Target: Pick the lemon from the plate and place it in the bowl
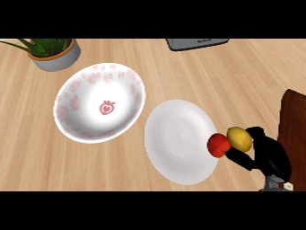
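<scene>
A yellow lemon (239, 138) sits at the right rim of the plain white plate (175, 143), touching a red round fruit (218, 145) beside it. My right hand (268, 155) comes in from the lower right, its fingers and thumb curled round the lemon. The bowl (99, 102), white with pink strawberry prints, stands to the left of the plate with nothing in it. A sliver of my left hand shows at the left edge of the head view.
A potted green plant (52, 53) stands at the back left. A dark grey appliance (196, 43) pokes in at the back edge. A dark brown cutting board (302, 134) lies along the right side, close behind my right hand.
</scene>
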`<state>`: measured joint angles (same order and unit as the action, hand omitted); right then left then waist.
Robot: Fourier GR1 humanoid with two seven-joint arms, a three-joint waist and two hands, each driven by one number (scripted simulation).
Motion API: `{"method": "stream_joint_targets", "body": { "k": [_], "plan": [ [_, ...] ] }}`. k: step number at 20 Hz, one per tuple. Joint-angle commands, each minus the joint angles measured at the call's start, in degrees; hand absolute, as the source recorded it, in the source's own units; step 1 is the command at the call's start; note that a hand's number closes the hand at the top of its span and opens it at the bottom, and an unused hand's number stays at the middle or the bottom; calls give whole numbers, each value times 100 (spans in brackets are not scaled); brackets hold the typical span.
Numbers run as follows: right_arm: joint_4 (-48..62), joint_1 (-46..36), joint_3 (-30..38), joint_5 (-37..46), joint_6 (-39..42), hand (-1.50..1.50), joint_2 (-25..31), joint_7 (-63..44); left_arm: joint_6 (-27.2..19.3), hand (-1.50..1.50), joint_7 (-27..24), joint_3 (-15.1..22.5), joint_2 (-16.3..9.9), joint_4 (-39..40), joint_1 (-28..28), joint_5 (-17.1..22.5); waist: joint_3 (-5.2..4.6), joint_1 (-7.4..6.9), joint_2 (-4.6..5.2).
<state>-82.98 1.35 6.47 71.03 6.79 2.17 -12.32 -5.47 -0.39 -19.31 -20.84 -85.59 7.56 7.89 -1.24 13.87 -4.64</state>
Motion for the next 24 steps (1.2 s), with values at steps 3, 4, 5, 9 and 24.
{"method": "stream_joint_targets", "body": {
  "k": [3,4,5,9,24],
  "plan": [
    [-1172,1282,294,476,-484,150,-213,-1402,79,0,-81,-109,-54,-76,-211,59,25,20,108],
    [-1462,1418,244,561,-581,150,-214,-1610,80,0,-46,-121,-67,-94,-163,87,36,-55,142],
    [-1722,1492,124,552,-534,150,-215,-1819,174,0,-72,-65,-39,-133,-259,107,35,-175,144],
    [-3045,1796,-614,393,-588,150,-217,-2184,250,0,-83,34,54,-136,-201,169,49,-355,180],
    [-6444,1163,-4037,1845,509,150,-217,-4909,487,0,-16,427,71,-233,291,159,47,-1186,396]
  ]
}}
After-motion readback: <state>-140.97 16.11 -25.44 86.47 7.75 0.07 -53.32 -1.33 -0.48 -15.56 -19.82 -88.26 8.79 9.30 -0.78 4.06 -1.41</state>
